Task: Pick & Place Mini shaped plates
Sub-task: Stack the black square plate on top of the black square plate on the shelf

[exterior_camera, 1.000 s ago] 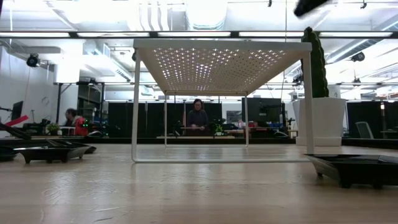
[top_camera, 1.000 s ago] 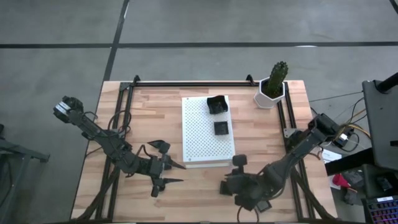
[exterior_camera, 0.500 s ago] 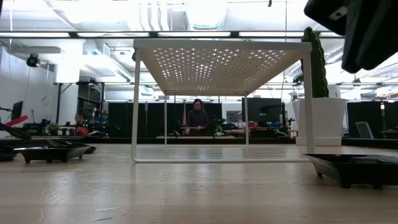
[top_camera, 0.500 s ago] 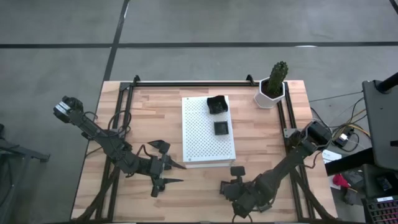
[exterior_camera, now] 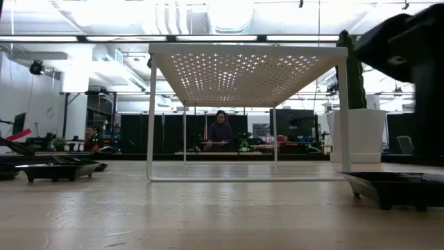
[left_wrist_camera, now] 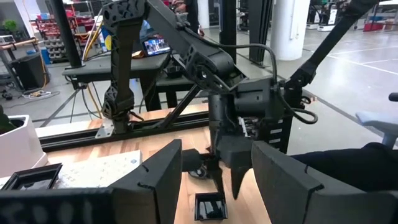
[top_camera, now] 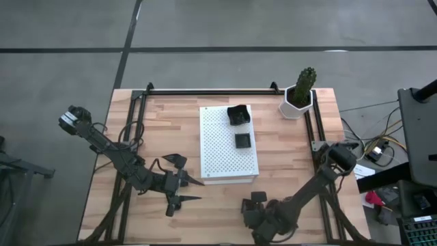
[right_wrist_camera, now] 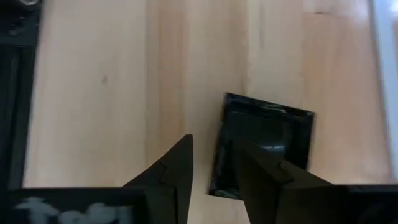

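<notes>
Mini shaped plates lie in several places: two square ones sit on the white perforated board (top_camera: pixel 228 143), one at its far right corner (top_camera: pixel 237 115) and one near the middle of its right edge (top_camera: pixel 242 141); another small square plate (right_wrist_camera: pixel 264 149) lies on the wooden table (top_camera: pixel 287 157) near its front edge, right of centre. The right gripper (right_wrist_camera: pixel 212 163) hangs directly over that plate's edge, its fingers a narrow gap apart with one finger on each side of the rim, not clamped. The left gripper (top_camera: pixel 186 190) is held high at the front left of the table, fingers spread wide, with dark leaf-shaped plates (top_camera: pixel 175 160) just beside it. A cactus pot (top_camera: pixel 298 100) stands at the far right corner
</notes>
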Controlling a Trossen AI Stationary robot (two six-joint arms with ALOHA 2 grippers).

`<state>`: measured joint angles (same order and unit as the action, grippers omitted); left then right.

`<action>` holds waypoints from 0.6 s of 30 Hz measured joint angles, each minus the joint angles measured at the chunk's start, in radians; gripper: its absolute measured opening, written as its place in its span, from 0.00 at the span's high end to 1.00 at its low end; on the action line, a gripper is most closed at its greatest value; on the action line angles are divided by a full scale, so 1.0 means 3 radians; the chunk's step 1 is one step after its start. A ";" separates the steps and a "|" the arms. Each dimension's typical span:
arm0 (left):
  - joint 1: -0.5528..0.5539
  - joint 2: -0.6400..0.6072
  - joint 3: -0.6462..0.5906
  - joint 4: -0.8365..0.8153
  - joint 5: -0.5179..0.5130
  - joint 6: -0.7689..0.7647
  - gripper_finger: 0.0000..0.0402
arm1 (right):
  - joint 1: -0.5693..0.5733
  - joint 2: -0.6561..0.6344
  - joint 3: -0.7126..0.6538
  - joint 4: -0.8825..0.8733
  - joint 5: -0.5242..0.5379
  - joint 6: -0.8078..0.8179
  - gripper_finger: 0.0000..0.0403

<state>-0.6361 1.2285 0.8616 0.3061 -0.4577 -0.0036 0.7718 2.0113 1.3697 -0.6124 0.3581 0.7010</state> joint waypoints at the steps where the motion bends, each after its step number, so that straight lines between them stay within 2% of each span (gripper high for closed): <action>1: 0.0000 0.0000 0.0000 0.0000 -0.0001 0.0000 0.53 | 0.0010 0.0006 0.0000 0.0007 -0.0002 0.0002 0.73; 11: 0.0000 0.0000 0.0000 0.0000 0.0000 -0.0015 0.53 | 0.0032 0.0015 -0.0001 0.0014 0.0031 0.0053 0.77; 18: 0.0000 0.0000 0.0000 -0.0003 0.0000 -0.0015 0.53 | 0.0032 0.0016 -0.0017 0.0007 0.0115 0.0048 0.77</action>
<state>-0.6361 1.2285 0.8616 0.3054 -0.4576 -0.0082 0.7815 2.0162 1.3646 -0.6103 0.3927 0.7155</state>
